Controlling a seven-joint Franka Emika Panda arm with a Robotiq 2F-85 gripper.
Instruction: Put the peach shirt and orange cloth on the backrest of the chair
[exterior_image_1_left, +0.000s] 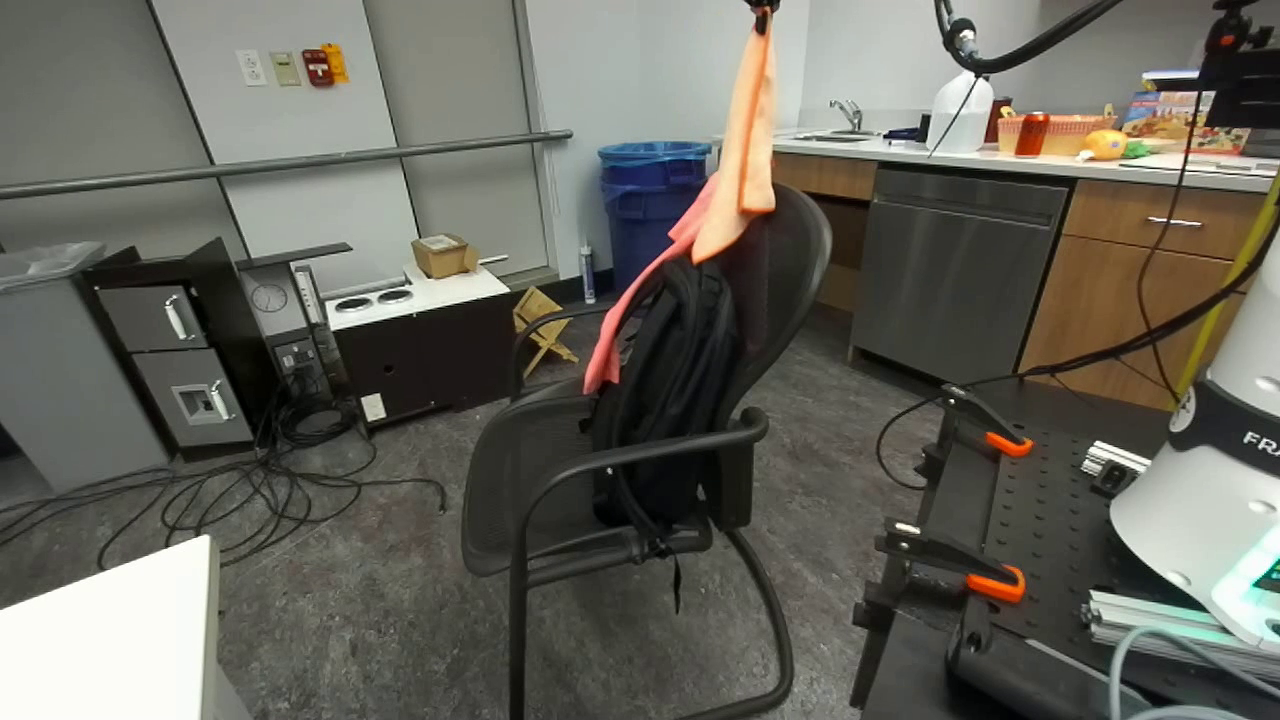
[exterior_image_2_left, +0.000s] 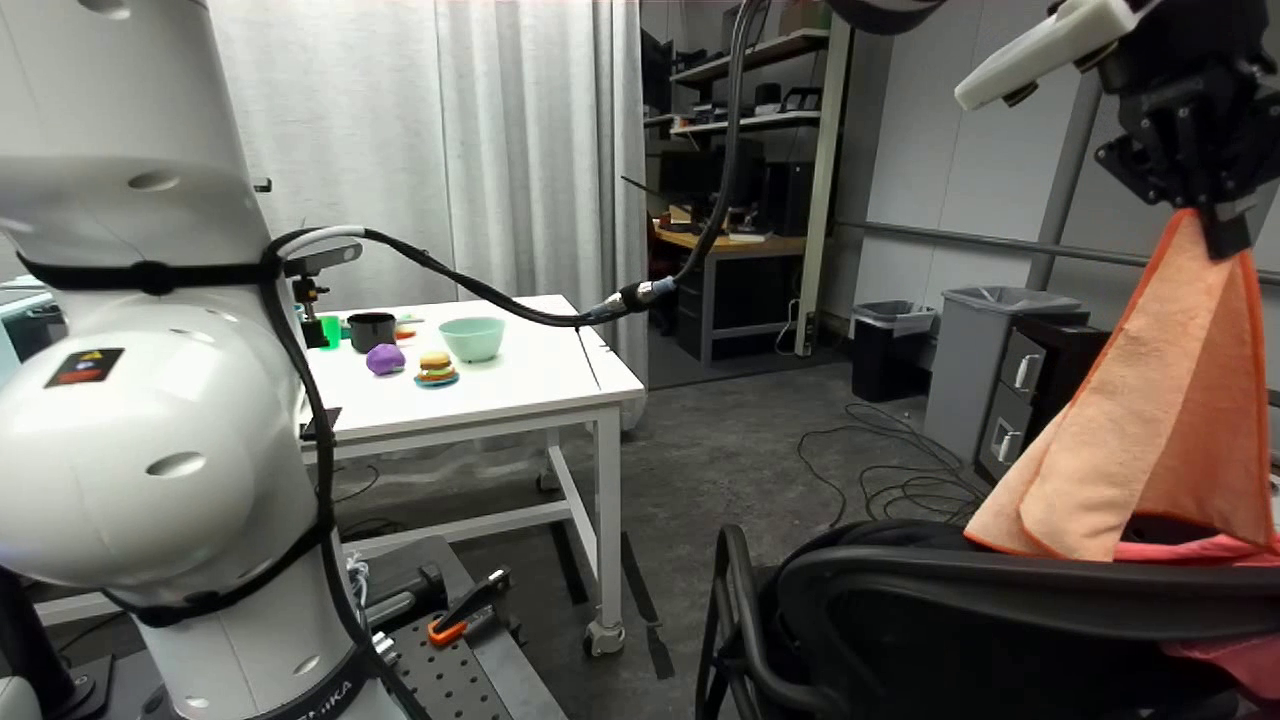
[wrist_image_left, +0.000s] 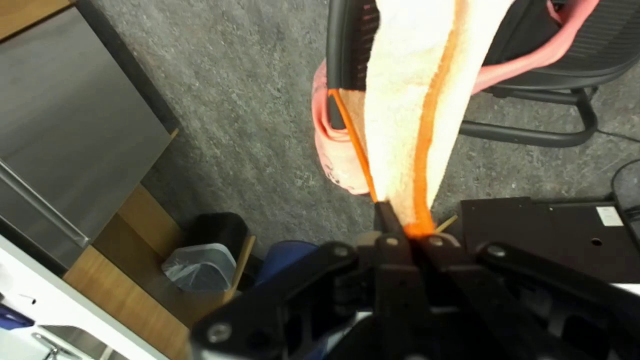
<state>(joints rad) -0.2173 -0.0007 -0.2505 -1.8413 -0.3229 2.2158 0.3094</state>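
My gripper (wrist_image_left: 405, 220) is shut on the upper end of the orange cloth (wrist_image_left: 400, 115). The cloth hangs down from the fingers in both exterior views (exterior_image_1_left: 745, 150) (exterior_image_2_left: 1130, 430), its lower end by the top of the chair's backrest (exterior_image_1_left: 805, 250) on the seat side, overlapping the shirt in view. I cannot tell whether it touches the backrest. The peach shirt (exterior_image_1_left: 640, 290) is draped over the backrest, with one part hanging toward the seat. Its other part shows behind the backrest in the wrist view (wrist_image_left: 342, 165). The gripper (exterior_image_2_left: 1225, 235) is above the backrest.
A black backpack (exterior_image_1_left: 665, 390) stands on the chair seat against the backrest. Chair armrests (exterior_image_1_left: 640, 455) stick out at the sides. A black work table (exterior_image_1_left: 1050, 500) with clamps bears the robot base. A white table (exterior_image_2_left: 500, 390) holds toys and a bowl.
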